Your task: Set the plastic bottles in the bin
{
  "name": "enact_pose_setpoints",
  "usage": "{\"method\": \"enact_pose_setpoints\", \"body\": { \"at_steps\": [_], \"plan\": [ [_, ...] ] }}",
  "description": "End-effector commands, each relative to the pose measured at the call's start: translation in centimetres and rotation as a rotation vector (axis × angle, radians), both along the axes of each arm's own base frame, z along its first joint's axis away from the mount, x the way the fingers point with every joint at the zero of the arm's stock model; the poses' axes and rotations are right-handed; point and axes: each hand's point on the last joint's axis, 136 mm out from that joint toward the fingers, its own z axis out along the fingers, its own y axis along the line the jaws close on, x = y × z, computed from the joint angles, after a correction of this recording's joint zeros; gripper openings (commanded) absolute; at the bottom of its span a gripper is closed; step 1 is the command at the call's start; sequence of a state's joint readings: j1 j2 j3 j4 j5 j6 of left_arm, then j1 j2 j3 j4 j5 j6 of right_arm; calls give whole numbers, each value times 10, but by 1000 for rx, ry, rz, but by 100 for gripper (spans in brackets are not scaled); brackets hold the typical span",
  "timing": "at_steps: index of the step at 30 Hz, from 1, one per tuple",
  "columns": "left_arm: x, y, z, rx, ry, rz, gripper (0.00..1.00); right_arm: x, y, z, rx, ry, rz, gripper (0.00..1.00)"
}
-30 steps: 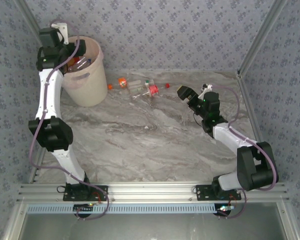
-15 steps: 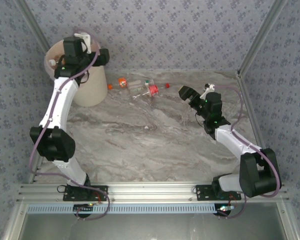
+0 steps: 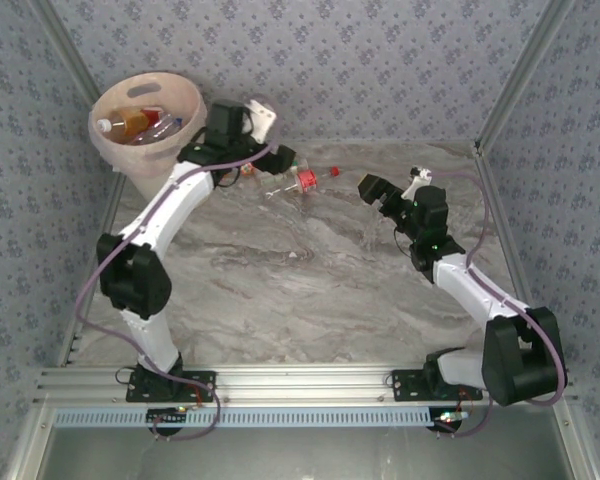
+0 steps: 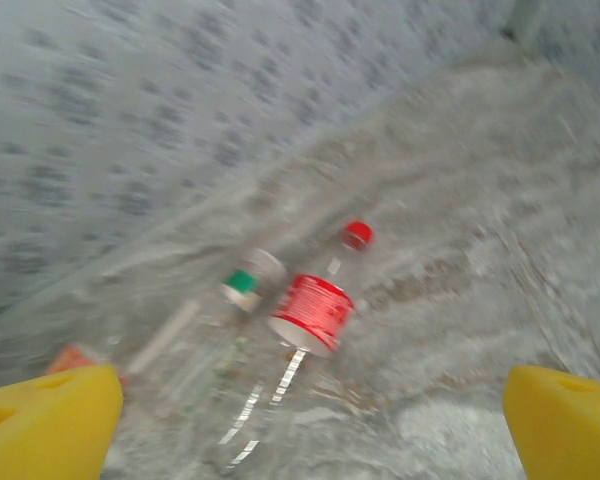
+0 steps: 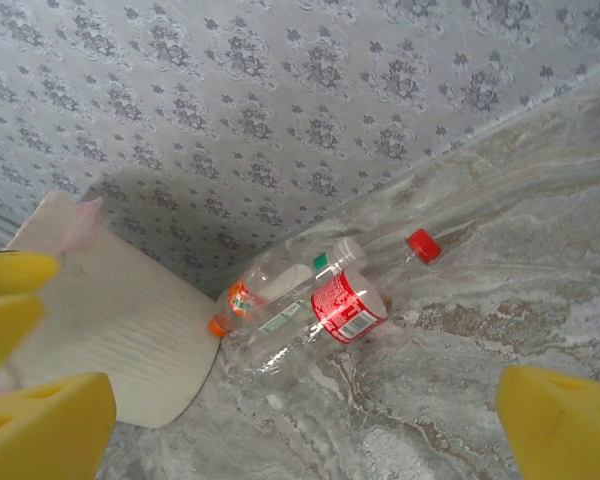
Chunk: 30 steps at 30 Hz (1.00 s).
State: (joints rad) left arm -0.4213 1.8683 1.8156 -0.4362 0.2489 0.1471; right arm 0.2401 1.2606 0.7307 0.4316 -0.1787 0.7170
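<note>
Having swung off the bin (image 3: 130, 158), my left gripper (image 4: 305, 430) now hangs wide open and empty over the red-labelled bottle (image 4: 310, 313) lying right of the bin, next to go in; my right gripper (image 5: 300, 430) gapes empty too.

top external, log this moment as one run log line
left tool: open, empty | right tool: open, empty | bin: holds bottles | table: red-label bottle and others not yet binned

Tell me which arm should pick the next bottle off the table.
Left. The left gripper hangs well above the bottles, jaws open, with the red-labelled one centred between them. The right gripper is open too but stands farther off to the side.
</note>
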Motion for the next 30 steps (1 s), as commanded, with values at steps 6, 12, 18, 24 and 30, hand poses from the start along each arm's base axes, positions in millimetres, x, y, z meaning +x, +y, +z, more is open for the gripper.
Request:
{"method": "enact_pose_setpoints", "body": {
  "at_steps": [6,12,18,24,30],
  "plan": [
    [12,-24,-72,90,132,-119,98,-14,-6,6,-76,-22,1,100],
    [35,-25,-123,182,186,-110,97,-22,-10,13,-149,-42,4,100],
    [40,-36,-160,253,206,-156,95,-27,-15,14,-176,-42,-17,100],
    [52,-41,-185,281,240,-139,92,-28,-16,15,-186,-44,-19,100],
    [45,-51,-206,330,264,-169,90,-28,-20,10,-204,-26,-34,100]
  ]
}}
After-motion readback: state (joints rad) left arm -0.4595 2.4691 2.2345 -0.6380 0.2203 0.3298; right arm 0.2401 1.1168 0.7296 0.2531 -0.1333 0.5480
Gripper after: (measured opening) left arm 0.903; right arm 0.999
